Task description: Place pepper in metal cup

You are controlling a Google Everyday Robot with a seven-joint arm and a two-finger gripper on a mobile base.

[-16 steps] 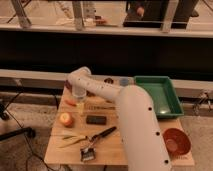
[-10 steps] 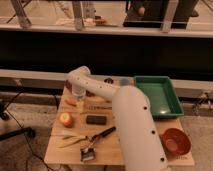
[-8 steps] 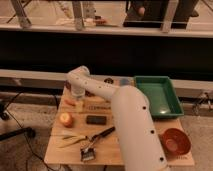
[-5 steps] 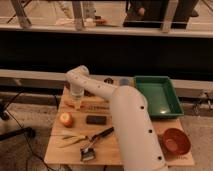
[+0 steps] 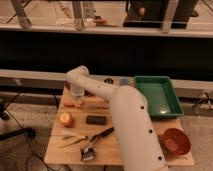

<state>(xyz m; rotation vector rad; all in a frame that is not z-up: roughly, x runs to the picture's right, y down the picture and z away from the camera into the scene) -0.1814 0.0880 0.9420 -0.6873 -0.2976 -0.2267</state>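
Left of your green tray point(image 5: 158, 96), the white arm's point(image 5: 131, 125) pale gripper point(image 5: 76, 99) hangs by the red-orange pepper point(image 5: 69, 104); the fruit point(image 5: 65, 119) is orange-yellow, the block point(image 5: 96, 119) black.

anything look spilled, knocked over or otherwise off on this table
Nothing stands out. The claw hangs low over the left rear of the table, right beside the pepper, which lies flat on the wood. The metal cup sits at the back edge. No spill shows.

Robot lab: gripper point(image 5: 76, 98) over small wooden test table point(image 5: 60, 155)
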